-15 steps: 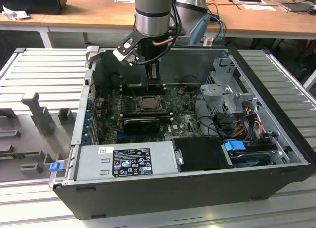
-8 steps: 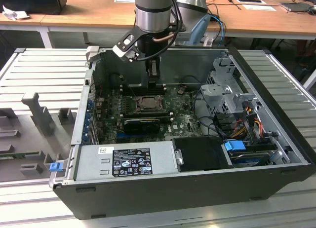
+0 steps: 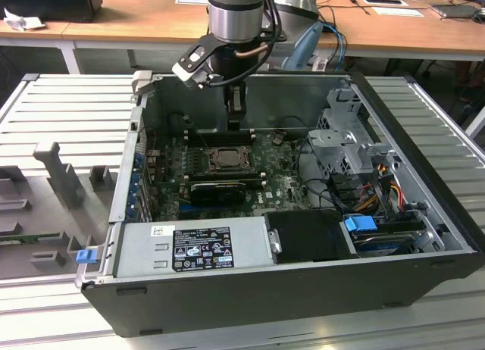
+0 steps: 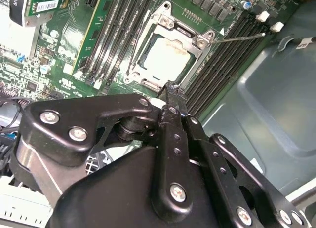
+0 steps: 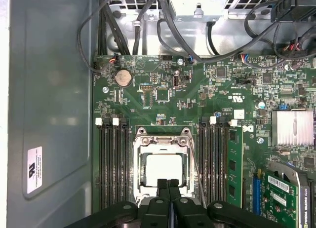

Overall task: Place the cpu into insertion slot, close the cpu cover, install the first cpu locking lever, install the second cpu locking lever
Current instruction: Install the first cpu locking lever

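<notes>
The two black metal fingers were pressed together with nothing held between them. In both wrist views their tips stood at one edge of the cpu, right beside it. I could not tell whether they touched it.

The one cpu lay flat in the insertion slot, a pale, smooth square with its top face up. The single cpu cover, a thin silvery frame with a large square cut-out, lay down flat around it. One locking lever, a thin bare wire rod, slanted away from the socket's side over the neighbouring memory slots.

In the exterior view the fingers hung upright over the far edge of the socket, inside the open computer case. The case was a dark box lying on a ribbed, pale metal counter.

The green motherboard carried two banks of long black memory slots, one on each side of the socket. It also carried one round silver coin cell and one finned, bright metal heatsink. A grey sheet-metal power supply with a printed label sat at the near end of the case.
</notes>
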`<state>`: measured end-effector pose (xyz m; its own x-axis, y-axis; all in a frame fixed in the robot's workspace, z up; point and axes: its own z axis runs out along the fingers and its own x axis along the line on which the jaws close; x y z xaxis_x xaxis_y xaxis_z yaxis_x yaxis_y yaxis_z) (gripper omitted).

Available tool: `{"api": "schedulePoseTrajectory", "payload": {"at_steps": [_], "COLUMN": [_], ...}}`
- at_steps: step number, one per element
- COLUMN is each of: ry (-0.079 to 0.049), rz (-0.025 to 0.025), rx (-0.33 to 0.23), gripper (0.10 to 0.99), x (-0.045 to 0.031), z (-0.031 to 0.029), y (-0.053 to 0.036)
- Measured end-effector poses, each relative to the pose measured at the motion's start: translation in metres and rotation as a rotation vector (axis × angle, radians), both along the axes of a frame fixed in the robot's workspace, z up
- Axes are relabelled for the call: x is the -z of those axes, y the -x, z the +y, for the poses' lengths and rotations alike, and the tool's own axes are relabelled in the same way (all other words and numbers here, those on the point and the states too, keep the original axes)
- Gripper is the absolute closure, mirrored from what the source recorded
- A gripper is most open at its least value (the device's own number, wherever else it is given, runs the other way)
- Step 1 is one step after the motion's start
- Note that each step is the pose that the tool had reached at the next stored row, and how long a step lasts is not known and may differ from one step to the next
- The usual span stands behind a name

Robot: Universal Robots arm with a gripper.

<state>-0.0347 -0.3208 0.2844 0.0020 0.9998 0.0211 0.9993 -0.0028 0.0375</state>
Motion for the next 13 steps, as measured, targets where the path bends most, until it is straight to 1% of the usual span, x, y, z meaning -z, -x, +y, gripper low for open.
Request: {"api": "schedulePoseTrajectory", "payload": {"at_steps": [3, 7, 11, 13], "ry": [0.0, 0.001, 0.001, 0.001], "rz": [0.0001, 0.0001, 0.0001, 0.0002], "rx": [-0.016, -0.061, -0.096, -0.104], "gripper": [0.98, 0.98, 0.98, 0.98], "x": [-0.0001, -0.0001, -0.0001, -0.0001], "z": [0.0, 0.0, 0.0, 0.0], "y": [0.0, 0.0, 0.0, 0.0]}}
